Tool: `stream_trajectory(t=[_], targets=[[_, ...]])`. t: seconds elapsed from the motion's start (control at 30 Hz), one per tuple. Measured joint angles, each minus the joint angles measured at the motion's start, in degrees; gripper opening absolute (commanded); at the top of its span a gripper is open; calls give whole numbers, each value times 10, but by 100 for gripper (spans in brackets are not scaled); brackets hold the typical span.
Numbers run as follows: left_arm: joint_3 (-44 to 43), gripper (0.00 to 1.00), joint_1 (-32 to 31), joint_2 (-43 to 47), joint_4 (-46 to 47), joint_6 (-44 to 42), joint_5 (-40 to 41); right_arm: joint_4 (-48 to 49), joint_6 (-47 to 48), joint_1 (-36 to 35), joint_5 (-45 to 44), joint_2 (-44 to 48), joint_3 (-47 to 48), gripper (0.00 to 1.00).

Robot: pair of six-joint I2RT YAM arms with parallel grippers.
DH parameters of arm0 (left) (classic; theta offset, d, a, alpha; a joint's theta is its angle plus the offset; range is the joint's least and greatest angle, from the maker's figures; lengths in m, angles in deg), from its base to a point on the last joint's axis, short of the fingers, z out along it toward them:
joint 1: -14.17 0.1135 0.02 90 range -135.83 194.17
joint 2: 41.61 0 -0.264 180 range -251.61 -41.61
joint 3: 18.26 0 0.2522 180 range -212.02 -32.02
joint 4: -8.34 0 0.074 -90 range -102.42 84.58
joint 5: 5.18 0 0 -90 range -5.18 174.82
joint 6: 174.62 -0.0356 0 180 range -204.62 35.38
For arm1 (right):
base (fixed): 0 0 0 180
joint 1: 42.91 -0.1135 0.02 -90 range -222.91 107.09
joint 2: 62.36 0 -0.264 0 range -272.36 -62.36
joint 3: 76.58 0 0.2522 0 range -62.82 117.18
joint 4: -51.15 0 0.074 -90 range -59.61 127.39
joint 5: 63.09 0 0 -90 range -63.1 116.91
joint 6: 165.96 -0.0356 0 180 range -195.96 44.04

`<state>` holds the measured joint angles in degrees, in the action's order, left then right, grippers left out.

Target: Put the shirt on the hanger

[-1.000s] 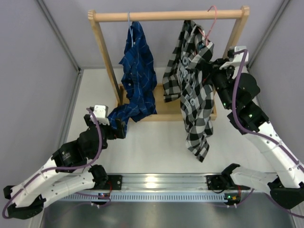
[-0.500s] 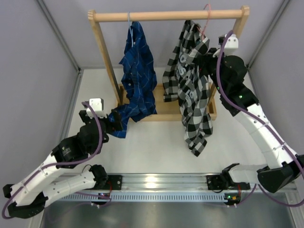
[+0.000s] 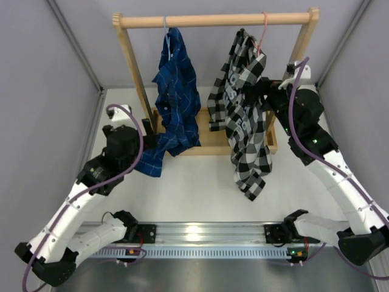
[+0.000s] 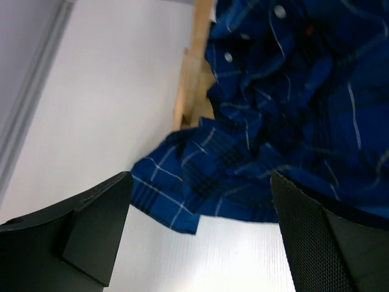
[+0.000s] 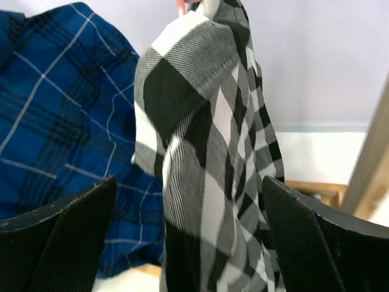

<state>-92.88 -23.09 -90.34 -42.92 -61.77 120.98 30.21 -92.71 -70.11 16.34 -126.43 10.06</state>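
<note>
Task looks essentially done: shirt [image 3: 243,115] hangs on the pink hanger [image 3: 262,31], whose hook appears to sit over the wooden rail [image 3: 213,20], right of the blue plaid shirt [image 3: 176,91]. Right gripper [image 5: 188,182] is spread wide facing the shirt's shoulder, pinching nothing. Left gripper [image 4: 200,176] is also spread and empty, near the blue hem. Remaining: probably just retracting the arms. Surface is a plain white table [image 3: 194,182], boxed in by pale grey walls [image 3: 48,121].
</note>
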Motion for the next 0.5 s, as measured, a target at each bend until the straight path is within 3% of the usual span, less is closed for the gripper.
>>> stream_trajectory(t=[0.17,0.37,0.5], targets=[[-28,98,112,19,10,-18,-54,-49,14,0,-2,68,-10,99],[-1,98,320,32,18,-31,-197,-178,52,0,-58,186,-34,100],[30,98,378,56,7,-47,-238,-280,75,0,-113,271,-66,99]])
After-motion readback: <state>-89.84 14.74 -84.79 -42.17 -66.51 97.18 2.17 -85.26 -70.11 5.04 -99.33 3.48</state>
